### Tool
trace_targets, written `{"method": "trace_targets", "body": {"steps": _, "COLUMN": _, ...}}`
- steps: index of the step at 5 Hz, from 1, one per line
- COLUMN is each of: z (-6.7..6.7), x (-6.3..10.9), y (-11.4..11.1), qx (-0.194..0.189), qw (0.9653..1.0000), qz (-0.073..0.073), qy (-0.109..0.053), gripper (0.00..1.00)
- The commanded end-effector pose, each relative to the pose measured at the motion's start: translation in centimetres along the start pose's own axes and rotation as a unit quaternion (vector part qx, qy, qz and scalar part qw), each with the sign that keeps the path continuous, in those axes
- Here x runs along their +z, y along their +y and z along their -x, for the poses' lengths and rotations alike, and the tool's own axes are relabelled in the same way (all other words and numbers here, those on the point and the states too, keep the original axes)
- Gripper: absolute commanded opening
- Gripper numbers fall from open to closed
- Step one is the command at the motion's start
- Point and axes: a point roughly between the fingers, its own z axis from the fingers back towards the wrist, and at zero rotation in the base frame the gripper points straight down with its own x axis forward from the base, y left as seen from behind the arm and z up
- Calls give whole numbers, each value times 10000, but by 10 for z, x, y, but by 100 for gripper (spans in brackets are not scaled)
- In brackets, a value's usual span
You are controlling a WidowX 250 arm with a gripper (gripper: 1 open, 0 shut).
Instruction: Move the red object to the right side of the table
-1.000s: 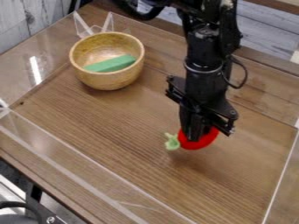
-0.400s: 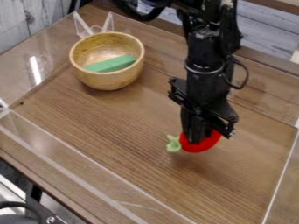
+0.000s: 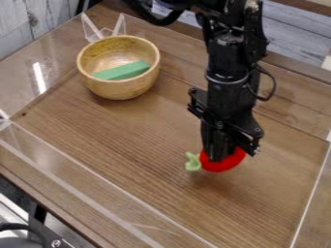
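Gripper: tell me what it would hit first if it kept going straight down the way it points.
The gripper points straight down, its jaws shut on the red object. Pushed further down, that object would press into the wooden table first; any gap beneath it is hard to judge.

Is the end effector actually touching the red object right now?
Touching. The camera view shows the end effector pointing straight down, its fingers closed onto the top of the red object with no gap, while the object's green stem sticks out at its left.

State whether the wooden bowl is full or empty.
Neither: the wooden bowl holds one green object lying in its bottom; the rest of its inside shows bare.
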Motion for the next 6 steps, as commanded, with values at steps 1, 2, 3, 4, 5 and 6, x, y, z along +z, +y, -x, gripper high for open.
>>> {"method": "trace_targets", "body": {"steps": 1, "z": -3, "x": 5, "y": -3, "qx": -139, "qw": 9999, "qz": 34, "qy": -85, "gripper": 0}}
{"method": "trace_targets", "body": {"steps": 2, "z": -3, "x": 4, "y": -4, "qx": -174, "qw": 9998, "qz": 69, "qy": -53, "gripper": 0}}
{"method": "trace_targets", "body": {"steps": 3, "z": -2, "x": 4, "y": -5, "qx": -198, "qw": 9998, "qz": 97, "qy": -28, "gripper": 0}}
{"method": "trace_targets", "body": {"steps": 4, "z": -2, "x": 8, "y": -7, "qx": -211, "qw": 9997, "qz": 127, "qy": -48, "gripper": 100}}
{"method": "trace_targets", "body": {"steps": 5, "z": -2, "x": 11, "y": -9, "qx": -212, "qw": 9996, "qz": 148, "qy": -67, "gripper": 100}}
{"method": "trace_targets", "body": {"steps": 6, "z": -2, "x": 20, "y": -8, "qx": -175, "qw": 9997, "qz": 137, "qy": -119, "gripper": 100}}
